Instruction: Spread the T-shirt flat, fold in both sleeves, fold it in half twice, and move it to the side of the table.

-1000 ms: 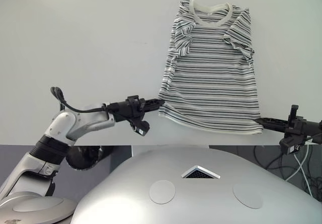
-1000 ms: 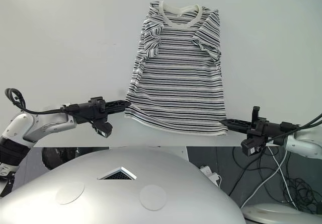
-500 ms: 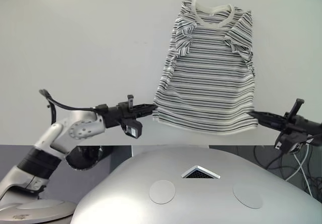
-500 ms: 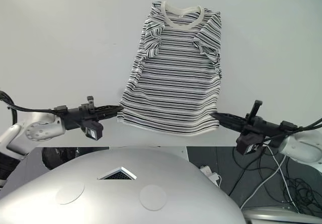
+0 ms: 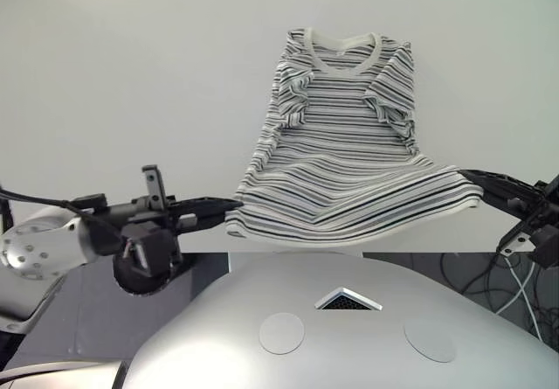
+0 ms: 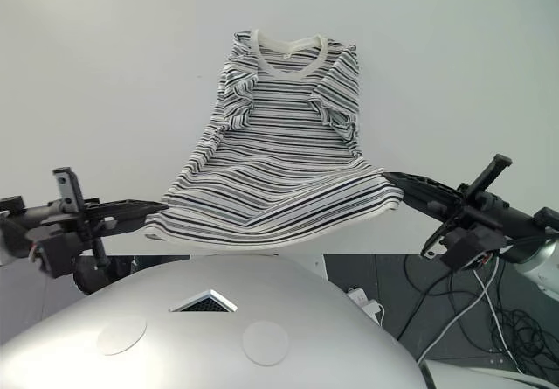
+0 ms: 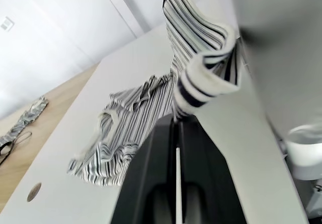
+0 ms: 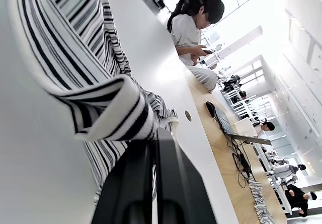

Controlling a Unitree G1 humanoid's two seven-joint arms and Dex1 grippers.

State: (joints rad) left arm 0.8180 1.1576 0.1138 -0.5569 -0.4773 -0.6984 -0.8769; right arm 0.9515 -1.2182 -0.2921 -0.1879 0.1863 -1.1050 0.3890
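just raised the striped t-shirt (image 5: 349, 135) hem off the table (image 5: 131, 100), with left gripper (image 5: 234, 205) pinching its 7 o'clock corner and right gripper (image 5: 467, 177) pinching 4 o'clock; probably starting the half-fold toward 12 o'clock.

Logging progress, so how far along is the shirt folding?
Done: T-shirt spread, both sleeves folded in. In hand: left gripper and right gripper each grip a hem corner, hem raised off the table, seemingly for the first half-fold. Left: both half-folds, then moving it aside.
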